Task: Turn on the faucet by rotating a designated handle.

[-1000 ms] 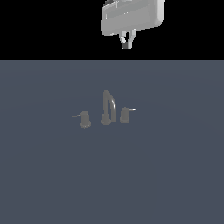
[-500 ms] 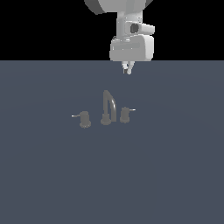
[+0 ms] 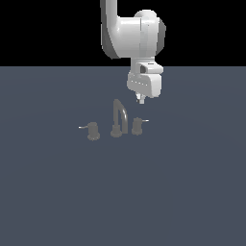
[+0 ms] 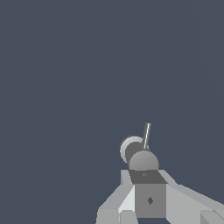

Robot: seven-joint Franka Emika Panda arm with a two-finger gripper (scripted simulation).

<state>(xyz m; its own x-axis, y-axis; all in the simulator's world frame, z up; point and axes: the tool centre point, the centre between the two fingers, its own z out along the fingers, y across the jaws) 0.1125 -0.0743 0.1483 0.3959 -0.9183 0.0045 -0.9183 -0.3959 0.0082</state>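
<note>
The faucet (image 3: 118,118) is a small grey set on the dark floor, with an arched spout between two knobs. The handle (image 3: 138,127) is the knob on the exterior view's right, and its thin pale lever (image 3: 144,121) points right. The twin knob (image 3: 92,131) stands on the left. My gripper (image 3: 140,100) hangs above and slightly behind the handle, apart from it, fingers together and empty. In the wrist view the handle (image 4: 139,155) and its lever (image 4: 146,134) lie just beyond the gripper (image 4: 144,176); the spout and twin knob are out of that view.
The flat dark grey-blue floor (image 3: 192,192) spreads on all sides of the faucet. The white arm (image 3: 132,33) comes down from the top of the exterior view.
The arm has come down from the top of the exterior view towards the faucet. The gripper now hangs just above the right-hand handle. The faucet has not moved.
</note>
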